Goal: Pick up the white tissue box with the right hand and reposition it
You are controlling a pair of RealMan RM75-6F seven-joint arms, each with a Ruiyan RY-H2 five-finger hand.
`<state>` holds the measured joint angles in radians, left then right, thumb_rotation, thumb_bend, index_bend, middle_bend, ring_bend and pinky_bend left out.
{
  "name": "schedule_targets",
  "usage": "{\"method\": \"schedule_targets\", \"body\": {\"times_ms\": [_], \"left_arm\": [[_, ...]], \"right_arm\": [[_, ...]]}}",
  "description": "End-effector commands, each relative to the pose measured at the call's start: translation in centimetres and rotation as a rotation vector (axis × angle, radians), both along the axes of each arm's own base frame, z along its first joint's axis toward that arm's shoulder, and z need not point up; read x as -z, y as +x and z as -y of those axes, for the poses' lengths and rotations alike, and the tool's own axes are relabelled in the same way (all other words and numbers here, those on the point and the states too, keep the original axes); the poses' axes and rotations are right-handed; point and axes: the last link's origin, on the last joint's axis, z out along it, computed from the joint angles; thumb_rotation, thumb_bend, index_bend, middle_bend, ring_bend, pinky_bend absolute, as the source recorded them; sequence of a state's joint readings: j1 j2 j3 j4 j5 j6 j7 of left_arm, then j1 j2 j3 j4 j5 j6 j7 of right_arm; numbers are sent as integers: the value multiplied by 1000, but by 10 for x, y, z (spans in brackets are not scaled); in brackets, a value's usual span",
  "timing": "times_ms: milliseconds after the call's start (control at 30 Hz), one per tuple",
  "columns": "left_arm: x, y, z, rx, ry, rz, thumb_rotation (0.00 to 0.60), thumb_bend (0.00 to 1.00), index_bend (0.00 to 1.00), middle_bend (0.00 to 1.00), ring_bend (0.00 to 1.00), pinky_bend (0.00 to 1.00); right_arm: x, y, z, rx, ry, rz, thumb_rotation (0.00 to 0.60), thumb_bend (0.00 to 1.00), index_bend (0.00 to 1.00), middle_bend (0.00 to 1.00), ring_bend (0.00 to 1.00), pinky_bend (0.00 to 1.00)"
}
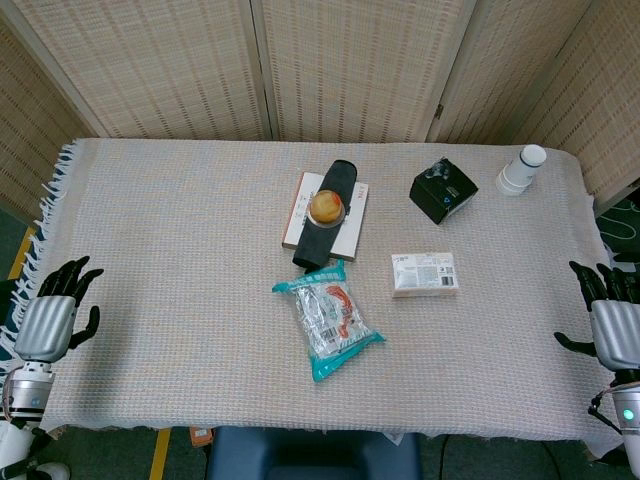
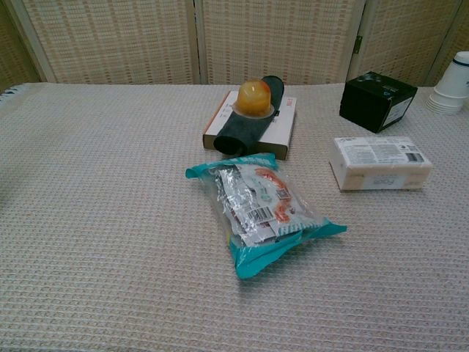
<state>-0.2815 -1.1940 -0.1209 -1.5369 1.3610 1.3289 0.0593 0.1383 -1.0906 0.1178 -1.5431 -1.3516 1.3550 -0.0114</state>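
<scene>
Head view sits high above my near edge of the table (image 1: pixel 180 330) and looks steeply down: the whole cloth-covered surface shows, far edge against the wicker screens (image 1: pixel 350 60), both side edges too. My left hand (image 1: pixel 50 315) and right hand (image 1: pixel 612 325) show at the near corners, only here.

Chest view is mounted low at the near edge, facing the far edge at a shallow angle, much closer in. It crops the surface's side edges and my hands.

Shared by both: the middle and right of the surface, with the teal packet (image 1: pixel 328 317) (image 2: pixel 260 209), white tissue box (image 1: pixel 425 273) (image 2: pixel 379 163), black box (image 1: pixel 443 189) (image 2: pixel 377 100) and paper cups (image 1: pixel 521 169) (image 2: pixel 451 82).
</scene>
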Motion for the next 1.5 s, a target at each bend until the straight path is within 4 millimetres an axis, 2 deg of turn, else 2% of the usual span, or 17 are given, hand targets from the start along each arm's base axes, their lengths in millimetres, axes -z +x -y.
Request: {"method": "schedule_targets", "body": {"times_ms": [33, 400, 667, 833, 1067, 1167, 1300, 1500], "left_arm": [[1, 0, 0, -3, -2, -3, 600, 546, 186, 0, 0, 115], [1, -1, 0, -21, -6, -5, 600, 546, 186, 0, 0, 115], [-2, -2, 0, -29, -1, 12, 600, 546, 186, 0, 0, 115], [-4, -1, 0, -28, -1, 23, 600, 546, 186, 0, 0, 115], [-9, -2, 1, -44, 0, 38, 600, 547, 186, 0, 0, 115], [-11, -2, 2, -40, 8, 46, 600, 547, 186, 0, 0, 115], [-13, -3, 2, -42, 9, 53, 600, 547, 186, 0, 0, 115], [-16, -4, 2, -44, 16, 65, 600, 546, 186, 0, 0, 115]], "right_arm": [[0, 0, 0, 1, 0, -1, 600, 0, 66, 124, 2, 0], [-1, 1, -2, -2, 2, 10, 600, 0, 68, 124, 2, 0], [7, 5, 3, -14, 45, 20, 600, 0, 100, 157, 2, 0], [18, 24, 31, -54, 111, 28, 600, 0, 112, 170, 2, 0], [49, 79, 88, -134, 237, 10, 600, 0, 111, 170, 2, 0], [65, 94, 105, -136, 294, -8, 600, 0, 111, 170, 2, 0], [86, 107, 120, -123, 347, -8, 600, 0, 108, 170, 1, 0], [108, 114, 128, -104, 396, -6, 600, 0, 99, 170, 0, 0]]}}
